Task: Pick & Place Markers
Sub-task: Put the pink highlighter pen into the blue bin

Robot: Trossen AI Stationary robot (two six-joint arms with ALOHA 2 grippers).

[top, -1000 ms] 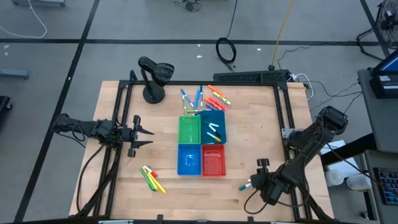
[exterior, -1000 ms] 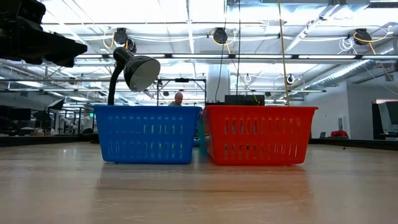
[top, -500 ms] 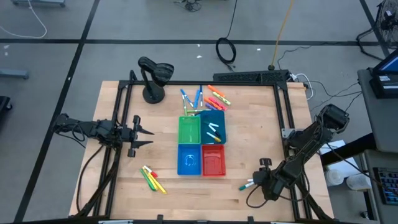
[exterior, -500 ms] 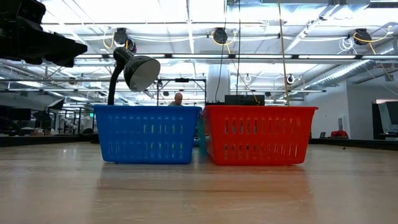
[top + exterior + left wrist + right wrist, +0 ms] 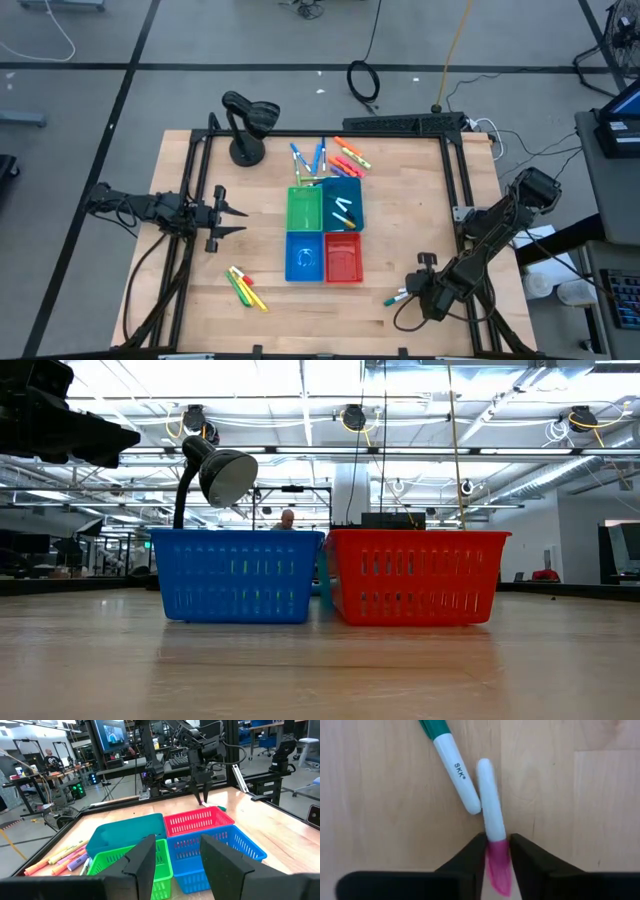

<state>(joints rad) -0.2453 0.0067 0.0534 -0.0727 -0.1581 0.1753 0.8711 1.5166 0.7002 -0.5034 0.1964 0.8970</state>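
At the table's near right, two white markers lie touching: one with a pink cap (image 5: 491, 805) and one with a green cap (image 5: 455, 775). My right gripper (image 5: 497, 856) points steeply down and is shut on the pink-capped one; in the high view my right gripper (image 5: 409, 293) stands over them. More markers lie beyond the bins (image 5: 335, 157), at the near left (image 5: 245, 288) and in the teal bin (image 5: 343, 211). My left gripper (image 5: 236, 218) waits open and level at the table's left. My right gripper pinches the white marker's pink cap end (image 5: 496, 849) between its two fingers (image 5: 471, 857). The fingers come from above, pointing steeply down, and lie across the marker. The marker lies flat on the table, its white end against the green-capped marker.
Four small bins stand in a square at the table's middle: green (image 5: 305, 207), teal (image 5: 355, 190), blue (image 5: 304, 257) and red (image 5: 343, 258). A black desk lamp (image 5: 247, 120) stands at the far left. Bare wood lies between the bins and my right gripper.
My right gripper has sunk toward the two markers at the near right of the table.
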